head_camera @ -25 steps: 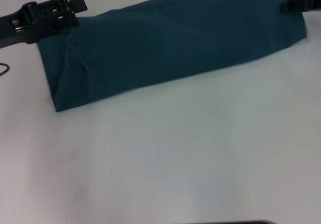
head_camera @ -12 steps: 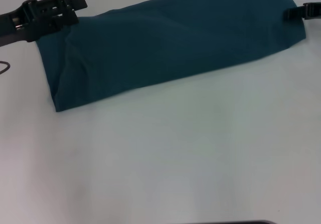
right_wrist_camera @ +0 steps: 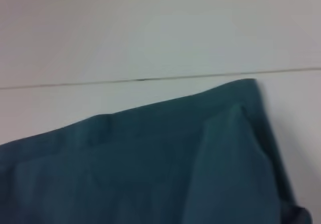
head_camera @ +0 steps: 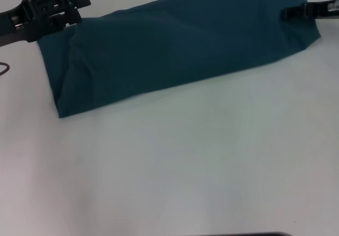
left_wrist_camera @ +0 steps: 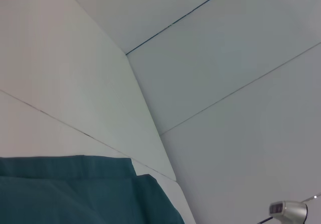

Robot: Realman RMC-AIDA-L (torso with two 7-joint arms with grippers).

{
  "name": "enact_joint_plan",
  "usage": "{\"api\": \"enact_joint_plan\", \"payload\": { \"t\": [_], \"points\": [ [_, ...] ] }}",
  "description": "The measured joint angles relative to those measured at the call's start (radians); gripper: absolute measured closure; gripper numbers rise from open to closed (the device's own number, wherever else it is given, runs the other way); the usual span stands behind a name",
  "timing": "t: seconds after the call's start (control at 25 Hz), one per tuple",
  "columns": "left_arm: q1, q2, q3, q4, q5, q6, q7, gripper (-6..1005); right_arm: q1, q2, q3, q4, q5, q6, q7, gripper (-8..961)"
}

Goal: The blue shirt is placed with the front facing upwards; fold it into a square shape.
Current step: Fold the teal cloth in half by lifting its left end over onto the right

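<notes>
The blue shirt (head_camera: 175,45) lies folded into a long band that runs from the near left to the far right of the white table (head_camera: 185,162), with plain fabric facing up. My left gripper (head_camera: 78,7) hovers at the band's far left corner, at the cloth's edge. From the right, my right gripper (head_camera: 290,12) reaches in over the band's right end. The left wrist view shows a corner of the shirt (left_wrist_camera: 75,194), and the right wrist view shows a folded end of the shirt (right_wrist_camera: 150,169) close up.
A thin dark cable (head_camera: 4,69) lies at the table's left edge. A dark object (head_camera: 243,234) pokes in at the near edge. In the left wrist view the table's edge (left_wrist_camera: 150,128) meets pale wall panels, with a small metal fitting (left_wrist_camera: 288,211).
My right gripper has moved left, further in over the shirt's right end. My left gripper has shifted slightly back and up at the left corner. The shirt's right end has moved slightly left.
</notes>
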Motion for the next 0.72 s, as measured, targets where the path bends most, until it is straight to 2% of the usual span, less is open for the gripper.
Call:
{"api": "enact_joint_plan", "payload": {
  "t": [0.32, 0.72],
  "points": [
    [0.001, 0.001, 0.0, 0.0, 0.0, 0.006, 0.0, 296, 0.011, -0.002, 0.007, 0.012, 0.015, -0.047, -0.005, 308],
    [0.004, -0.001, 0.0, 0.0, 0.0, 0.007, 0.002, 295, -0.032, -0.015, 0.002, -0.066, 0.027, -0.173, 0.038, 333]
  ]
}}
